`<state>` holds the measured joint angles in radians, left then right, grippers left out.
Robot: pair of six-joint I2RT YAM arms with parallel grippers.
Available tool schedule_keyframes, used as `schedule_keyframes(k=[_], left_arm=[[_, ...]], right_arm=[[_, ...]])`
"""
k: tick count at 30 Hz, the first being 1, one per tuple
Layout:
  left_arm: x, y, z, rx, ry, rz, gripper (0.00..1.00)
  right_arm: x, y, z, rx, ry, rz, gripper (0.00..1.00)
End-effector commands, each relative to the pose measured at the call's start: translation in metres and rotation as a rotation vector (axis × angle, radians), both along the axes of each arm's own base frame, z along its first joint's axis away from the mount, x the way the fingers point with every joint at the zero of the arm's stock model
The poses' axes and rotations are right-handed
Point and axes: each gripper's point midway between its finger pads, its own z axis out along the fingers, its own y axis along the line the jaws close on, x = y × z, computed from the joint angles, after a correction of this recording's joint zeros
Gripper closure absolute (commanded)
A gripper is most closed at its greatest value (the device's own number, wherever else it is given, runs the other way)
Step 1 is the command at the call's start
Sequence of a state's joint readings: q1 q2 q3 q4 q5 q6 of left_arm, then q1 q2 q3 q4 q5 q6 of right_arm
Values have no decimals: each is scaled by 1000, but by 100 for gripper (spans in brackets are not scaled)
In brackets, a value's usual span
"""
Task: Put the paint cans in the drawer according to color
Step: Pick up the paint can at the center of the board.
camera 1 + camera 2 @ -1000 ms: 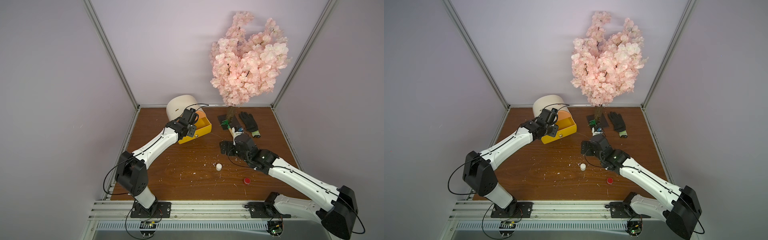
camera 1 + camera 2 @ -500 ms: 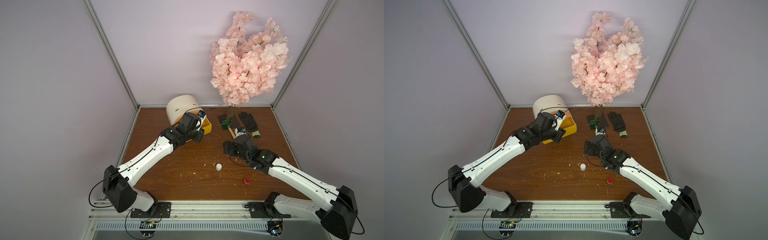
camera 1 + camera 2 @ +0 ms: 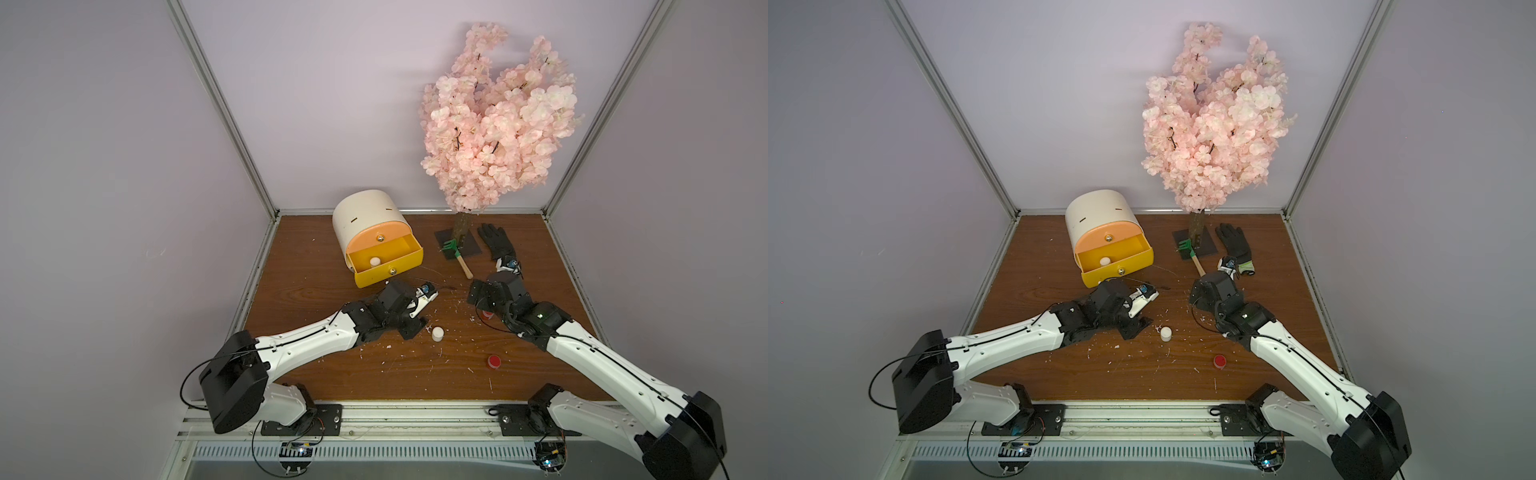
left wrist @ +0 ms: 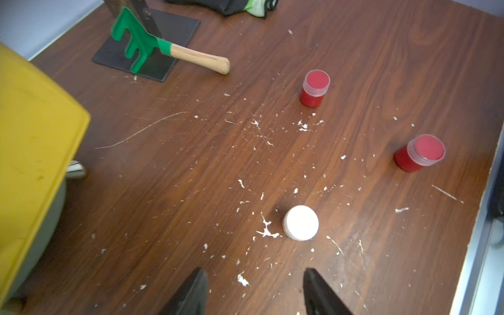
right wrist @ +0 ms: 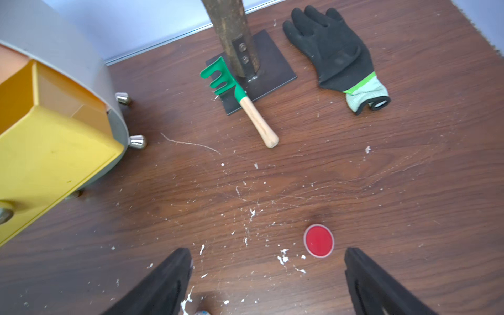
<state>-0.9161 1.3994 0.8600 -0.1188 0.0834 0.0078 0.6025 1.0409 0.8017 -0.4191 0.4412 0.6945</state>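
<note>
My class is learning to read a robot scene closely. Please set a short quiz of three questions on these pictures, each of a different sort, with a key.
1. Multiple choice: which drawer of the cabinet is pulled out? A the peach drawer; B the yellow drawer; C none.
2. True or false: the left gripper is holding the white pot on the table.
3. Count: how many red pots stand on the table in the left wrist view?

Key:
1. B.
2. False. Its jaws are apart and empty, and the pot stands ahead of them.
3. Two.
</note>
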Motion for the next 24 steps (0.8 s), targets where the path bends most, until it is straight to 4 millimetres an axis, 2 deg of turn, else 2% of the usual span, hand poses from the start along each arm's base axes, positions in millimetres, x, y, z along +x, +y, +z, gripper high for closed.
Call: schedule_keyframes(k=[1, 7, 11, 15, 24], left_arm=[[-2, -27, 0, -55, -50, -76, 39], [-1, -51, -27, -4, -43, -132, 38], [-4, -65, -33, -6, -36, -177, 35], [-4, -69, -43, 7, -16, -192, 36], [-15, -67, -64, 30, 44, -222, 36]], right_arm=[[3, -15, 21, -5, -55, -37, 6], [4, -21, 31, -9, -72, -46, 6], [4, -26, 39, -11, -89, -53, 6], [4, -25, 45, 4, -104, -49, 6], [1, -26, 42, 8, -103, -42, 6]])
